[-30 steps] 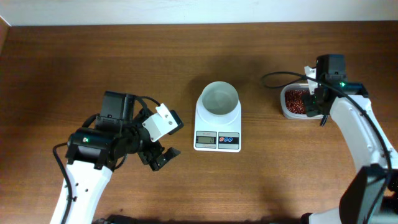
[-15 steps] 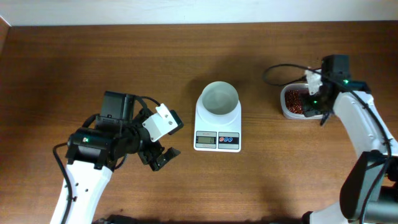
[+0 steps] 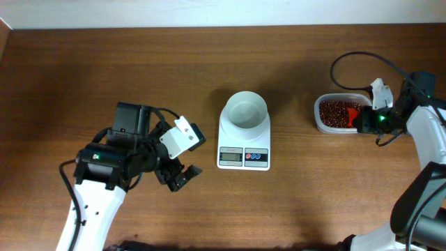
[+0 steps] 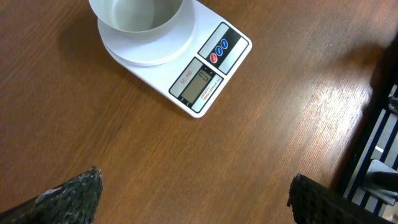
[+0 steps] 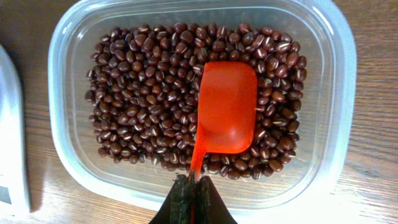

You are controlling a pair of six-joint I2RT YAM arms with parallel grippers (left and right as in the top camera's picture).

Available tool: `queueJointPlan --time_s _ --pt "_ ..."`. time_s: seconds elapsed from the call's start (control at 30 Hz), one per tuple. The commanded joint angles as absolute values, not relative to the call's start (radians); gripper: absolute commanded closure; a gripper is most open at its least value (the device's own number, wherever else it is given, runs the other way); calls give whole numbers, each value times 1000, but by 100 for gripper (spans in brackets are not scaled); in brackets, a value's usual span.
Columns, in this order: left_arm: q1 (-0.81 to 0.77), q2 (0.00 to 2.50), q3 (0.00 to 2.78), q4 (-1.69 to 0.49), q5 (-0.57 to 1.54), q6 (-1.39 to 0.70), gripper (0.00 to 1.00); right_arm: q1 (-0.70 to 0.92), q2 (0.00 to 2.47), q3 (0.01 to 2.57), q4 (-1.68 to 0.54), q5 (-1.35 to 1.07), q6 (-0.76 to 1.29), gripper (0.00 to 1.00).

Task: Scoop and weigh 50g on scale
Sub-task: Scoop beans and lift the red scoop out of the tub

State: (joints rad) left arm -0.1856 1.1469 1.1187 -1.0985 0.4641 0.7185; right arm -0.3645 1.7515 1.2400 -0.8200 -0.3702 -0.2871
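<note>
Well to the left of the scale, the left gripper hangs above bare wood with its jaws spread wide and nothing between them. The scale sits at the middle of the table, and the round white bowl on it looks empty, so no weighing has begun. To the right of the scale, well apart from it, a clear plastic tub holds the beans, a loose red-brown heap across its floor. An orange scoop rests among them, toward the side of the tub farther from the scale, and no beans show on it. The right gripper is clenched on the scoop's thin handle. By my judgement the first scoop is only being taken. Carrying, tipping into the bowl and reaching the target weight all remain. The table is dark brown wood grain, with a pale wall along its far edge beyond the scale.
</note>
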Motion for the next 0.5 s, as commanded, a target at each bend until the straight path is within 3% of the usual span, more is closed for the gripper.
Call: queueJointPlan --time_s 0.0,0.47 --pt "-180 1148 1140 -1097 471 739 1 -427 1791 1241 -830 -529 -273 96" --pt "-180 1148 1140 -1097 471 739 1 -546 1791 1241 -854 -732 -244 96"
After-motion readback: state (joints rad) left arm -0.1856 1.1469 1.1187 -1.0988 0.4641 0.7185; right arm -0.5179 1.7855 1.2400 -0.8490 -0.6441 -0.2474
